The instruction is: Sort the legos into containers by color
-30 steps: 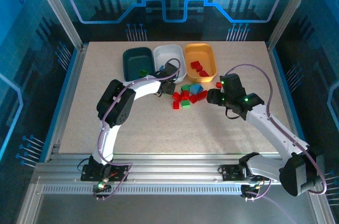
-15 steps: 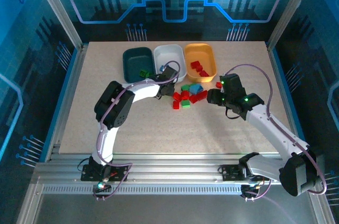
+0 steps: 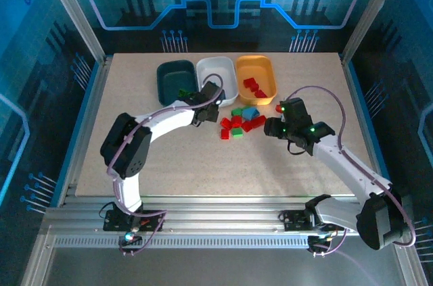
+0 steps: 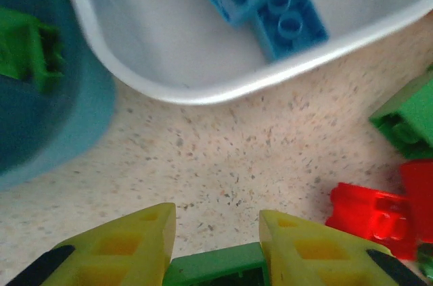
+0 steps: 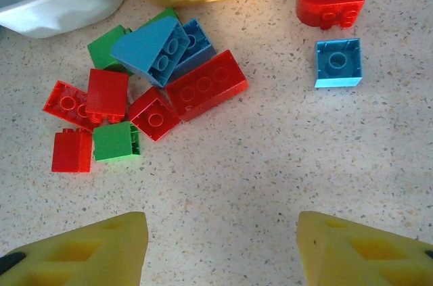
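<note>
My left gripper (image 3: 209, 96) is at the near edge of the white tray (image 3: 220, 67), shut on a green lego (image 4: 215, 267) held between its yellow fingers (image 4: 122, 245). Blue legos (image 4: 270, 2) lie in the white tray (image 4: 223, 90). The dark teal tray (image 3: 169, 76) holds a green lego (image 4: 27, 49). Red legos (image 3: 254, 86) lie in the orange tray (image 3: 268, 66). A loose pile of red, green and blue legos (image 5: 155, 90) lies on the table. My right gripper (image 5: 223, 239) hangs open and empty over bare table, near and to the right of the pile.
A single blue lego (image 5: 338, 63) and a red one (image 5: 330, 2) lie apart, to the right of the pile. Near my left fingers lie a red lego (image 4: 369, 215) and a green one (image 4: 409, 120). Bare tabletop spreads toward the near edge (image 3: 223, 178).
My left gripper has shut on the green lego and shifted slightly left along the white tray's edge, its elbow swinging left. The right arm has barely moved.
</note>
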`<state>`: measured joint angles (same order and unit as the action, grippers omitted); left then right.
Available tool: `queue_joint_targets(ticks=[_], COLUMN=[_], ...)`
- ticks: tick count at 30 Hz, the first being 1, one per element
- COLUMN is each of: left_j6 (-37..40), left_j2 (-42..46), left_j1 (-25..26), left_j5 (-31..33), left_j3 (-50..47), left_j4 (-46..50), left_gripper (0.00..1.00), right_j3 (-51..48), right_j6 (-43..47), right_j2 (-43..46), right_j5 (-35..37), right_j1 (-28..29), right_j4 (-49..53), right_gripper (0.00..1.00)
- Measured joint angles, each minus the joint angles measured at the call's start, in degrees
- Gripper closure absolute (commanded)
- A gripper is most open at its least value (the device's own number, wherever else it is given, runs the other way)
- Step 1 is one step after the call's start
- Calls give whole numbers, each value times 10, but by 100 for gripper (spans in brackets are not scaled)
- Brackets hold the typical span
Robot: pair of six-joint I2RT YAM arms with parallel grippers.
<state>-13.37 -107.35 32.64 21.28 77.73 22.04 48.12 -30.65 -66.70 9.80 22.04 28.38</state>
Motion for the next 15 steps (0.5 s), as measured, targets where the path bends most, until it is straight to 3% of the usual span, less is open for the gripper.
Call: queue_joint_targets(ticks=[4, 8, 11, 15], left_j6=[0, -3, -10, -15], left_j2=[13, 1, -45, -117], left_j1=[-37, -114, -176, -220], left_j5=[-2, -19, -43, -59], left_j3=[57, 121, 187, 253], left_j4=[32, 75, 110, 155], left_gripper=[67, 68, 68, 67], right_j3=[-2, -2, -2, -1], right_j6=[-3, -5, -7, -7], right_j2=[-17, -28, -37, -54], right_j5=[-3, -6, -11, -13], right_j1=[0, 0, 0, 6], right_j4=[-7, -15, -23, -26], right_gripper=[39, 39, 39, 38])
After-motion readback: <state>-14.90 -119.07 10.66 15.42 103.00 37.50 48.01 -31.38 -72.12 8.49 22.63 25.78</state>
